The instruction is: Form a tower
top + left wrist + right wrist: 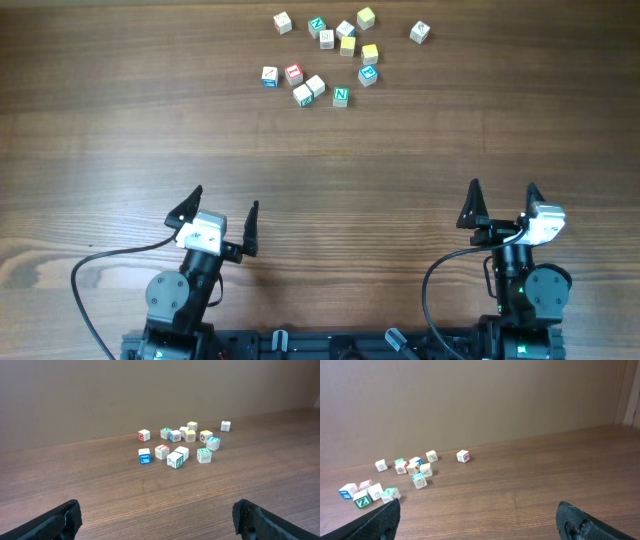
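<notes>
loose cubes [418,480] scattered at the far side; end effector [479,510] spread wide

Small pale wooden alphabet cubes [316,85] with red, blue, green and yellow faces lay singly, flat on the tabletop [320,200], loosely clustered at the frame's upper centre.

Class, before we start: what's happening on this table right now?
Nothing is being handled yet. The left end effector and the right end effector both sit open and empty near the front edge of the wooden table. The small alphabet cubes lie in a loose cluster at the far side, away from both arms. None appears to be stacked on another, so no tower has been started.
</notes>
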